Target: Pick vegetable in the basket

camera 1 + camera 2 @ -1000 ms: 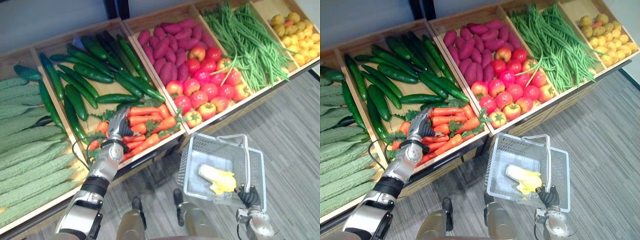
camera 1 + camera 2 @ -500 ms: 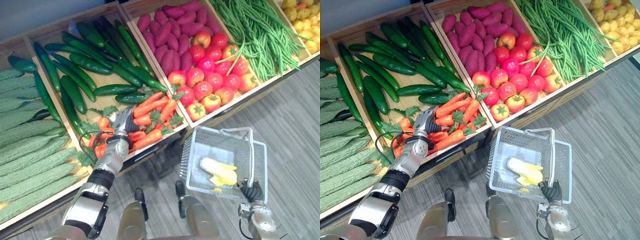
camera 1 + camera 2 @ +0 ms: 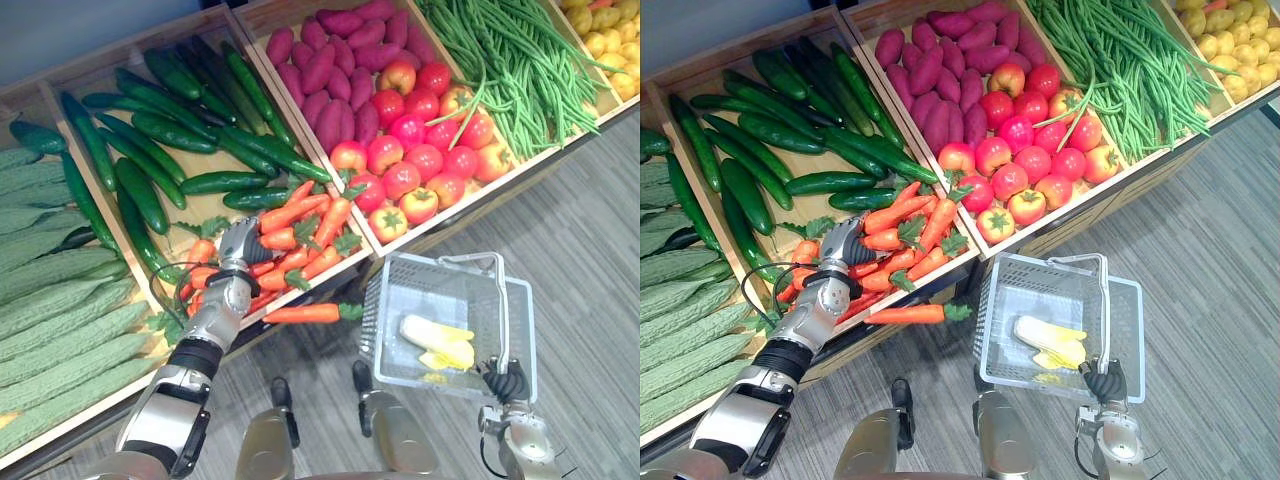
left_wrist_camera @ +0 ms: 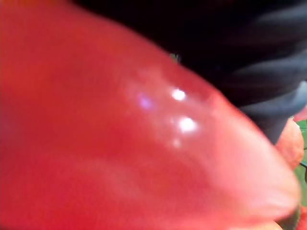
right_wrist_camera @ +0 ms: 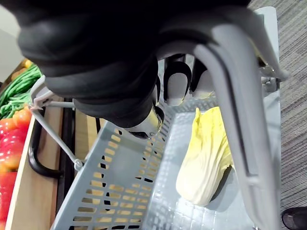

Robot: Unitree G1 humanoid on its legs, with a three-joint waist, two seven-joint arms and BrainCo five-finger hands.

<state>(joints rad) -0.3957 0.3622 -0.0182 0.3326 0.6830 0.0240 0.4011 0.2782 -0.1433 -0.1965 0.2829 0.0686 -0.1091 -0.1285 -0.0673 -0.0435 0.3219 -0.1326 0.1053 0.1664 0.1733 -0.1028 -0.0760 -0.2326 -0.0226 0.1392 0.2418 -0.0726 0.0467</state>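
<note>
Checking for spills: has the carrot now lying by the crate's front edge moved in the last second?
Yes. The carrot came forward out of the pile and now shows past the crate's front rim.

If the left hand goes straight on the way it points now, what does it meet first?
Carrots: the left hand lies in their pile, and its wrist view shows one very close. Past them, probably the cucumbers; depth is unclear.

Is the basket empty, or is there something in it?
Not empty. One pale yellow cabbage lies on the floor of the basket. The right hand grips the handle.
</note>
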